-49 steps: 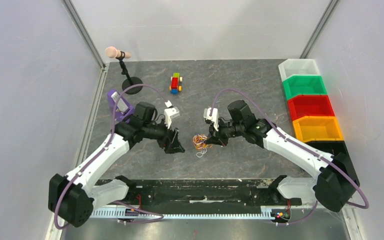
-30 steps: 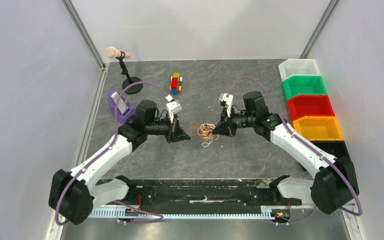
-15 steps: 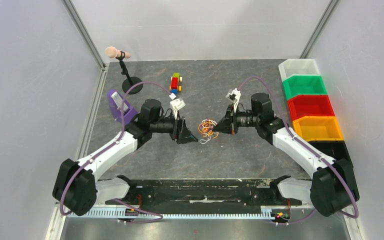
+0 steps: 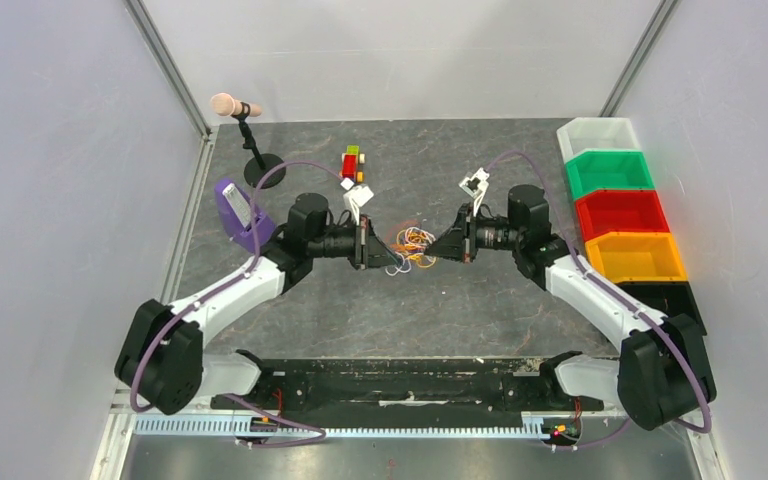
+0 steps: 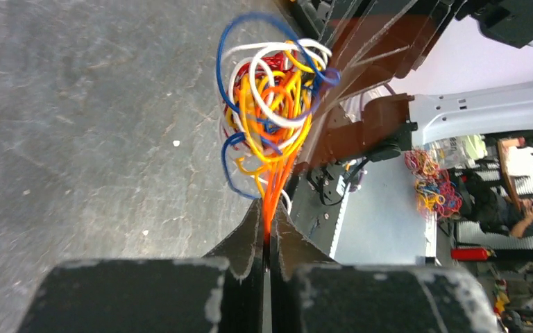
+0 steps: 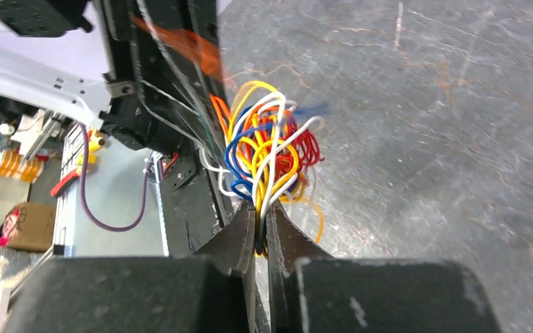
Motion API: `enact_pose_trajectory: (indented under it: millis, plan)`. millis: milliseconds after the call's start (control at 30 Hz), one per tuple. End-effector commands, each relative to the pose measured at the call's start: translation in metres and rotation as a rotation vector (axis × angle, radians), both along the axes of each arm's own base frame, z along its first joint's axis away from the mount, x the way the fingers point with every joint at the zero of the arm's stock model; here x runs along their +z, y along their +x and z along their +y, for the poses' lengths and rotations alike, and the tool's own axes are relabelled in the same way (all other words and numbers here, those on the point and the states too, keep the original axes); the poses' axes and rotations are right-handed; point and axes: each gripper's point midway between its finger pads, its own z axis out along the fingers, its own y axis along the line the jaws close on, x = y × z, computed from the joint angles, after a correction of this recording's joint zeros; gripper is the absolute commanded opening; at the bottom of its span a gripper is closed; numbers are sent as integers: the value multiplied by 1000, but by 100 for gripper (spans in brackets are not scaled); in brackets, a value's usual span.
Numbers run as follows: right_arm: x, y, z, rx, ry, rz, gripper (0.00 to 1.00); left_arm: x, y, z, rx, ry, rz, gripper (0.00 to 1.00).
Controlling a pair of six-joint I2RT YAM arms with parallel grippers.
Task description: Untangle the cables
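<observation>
Bunched cables (image 4: 413, 243) between left gripper (image 4: 380, 248), right gripper (image 4: 446, 245), seemingly gripped

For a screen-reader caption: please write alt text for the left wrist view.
The left pincer is shut on orange strands of the cables, a tangled bunch of orange, yellow, white, blue and red wire, with the grey table behind.

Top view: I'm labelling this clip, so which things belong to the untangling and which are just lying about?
In the job: cables, left gripper, right gripper, both shut on them.
Lying about: microphone, toy car, purple device, coloured bins.
</observation>
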Motion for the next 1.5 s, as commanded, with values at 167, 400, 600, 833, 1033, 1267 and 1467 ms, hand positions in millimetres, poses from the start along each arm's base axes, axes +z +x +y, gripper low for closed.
enact_pose_trajectory:
  millis: [167, 400, 600, 833, 1033, 1267, 1467]
  plan:
    - [-37, 40, -58, -161, -397, -157, 0, 5, -3, 62, 53, 130, -105, 2]
    - [-47, 78, -120, -340, -574, -195, 0, -9, 10, 120, 141, 274, -152, 2]
    - [-74, 83, -149, -357, -665, -151, 5, -21, 11, 137, 160, 353, -187, 2]
    - [-55, 50, -96, -117, -363, -100, 0, -8, 12, 110, 50, 234, -216, 65]
    - [-15, 20, -55, 39, -217, -201, 3, 19, 22, 49, -27, 170, -314, 79]
    - [-4, -17, -14, 190, -176, -256, 5, 20, 30, -17, -38, 89, -231, 80]
    - [10, -25, -2, 195, -146, -262, 5, 11, 19, -37, -88, 39, -124, 5]
